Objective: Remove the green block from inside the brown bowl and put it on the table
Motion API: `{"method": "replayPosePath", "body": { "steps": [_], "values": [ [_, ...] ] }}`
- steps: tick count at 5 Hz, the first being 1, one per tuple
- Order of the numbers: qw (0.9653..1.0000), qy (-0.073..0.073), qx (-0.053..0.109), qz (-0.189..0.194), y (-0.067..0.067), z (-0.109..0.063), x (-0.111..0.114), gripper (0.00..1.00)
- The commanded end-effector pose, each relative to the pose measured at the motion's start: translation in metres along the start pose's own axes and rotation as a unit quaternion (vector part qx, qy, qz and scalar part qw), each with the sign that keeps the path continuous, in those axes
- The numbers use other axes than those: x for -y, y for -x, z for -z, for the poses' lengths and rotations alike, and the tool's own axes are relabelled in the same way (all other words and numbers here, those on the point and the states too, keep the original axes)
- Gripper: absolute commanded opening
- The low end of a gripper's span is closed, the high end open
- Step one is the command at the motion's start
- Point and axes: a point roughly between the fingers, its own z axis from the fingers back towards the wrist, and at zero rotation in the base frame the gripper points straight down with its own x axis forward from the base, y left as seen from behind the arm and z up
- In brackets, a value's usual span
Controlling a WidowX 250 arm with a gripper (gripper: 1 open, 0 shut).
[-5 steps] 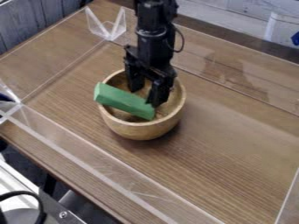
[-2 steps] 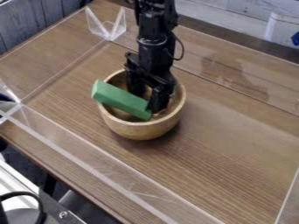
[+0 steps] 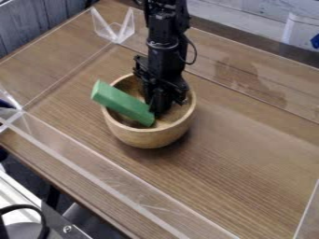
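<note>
**Claw closed on the green block inside the bowl**

The black gripper [image 3: 159, 96] points straight down into the brown bowl [image 3: 151, 135], its jaws drawn narrow and pinching the right end of the green block [image 3: 121, 102]. The block lies tilted: its gripped end sits low inside the bowl, while its left end rises over the bowl's left rim and sticks out past it. The dark arm runs up from the claw to the top edge of the view.

The bowl stands on the table [image 3: 237, 149], a little left of the middle and towards the far side. The tabletop is brown wood grain with darker streaks running from far left to near right, and it gives a soft glare on the far right part. Clear acrylic walls [image 3: 75, 173] edge the table; the near wall crosses the lower left corner, and another runs along the far left side.

Beyond the walls, at the top right, something pale is only partly in view and cannot be made out. A dark cable [image 3: 19, 219] curls in the lower left corner, outside the table.
</note>
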Motion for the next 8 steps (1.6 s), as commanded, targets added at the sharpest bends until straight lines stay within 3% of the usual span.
{"method": "replayPosePath", "body": {
  "steps": [1, 4, 8],
  "values": [
    [0.9998, -0.007, 0.016, -0.005, -0.002, -0.014, -0.003, 0.00],
    [0.9988, -0.025, 0.042, -0.006, -0.003, -0.048, 0.005, 0.00],
    [0.9940, -0.027, 0.105, 0.013, -0.013, -0.134, 0.043, 0.00]
  ]
}}
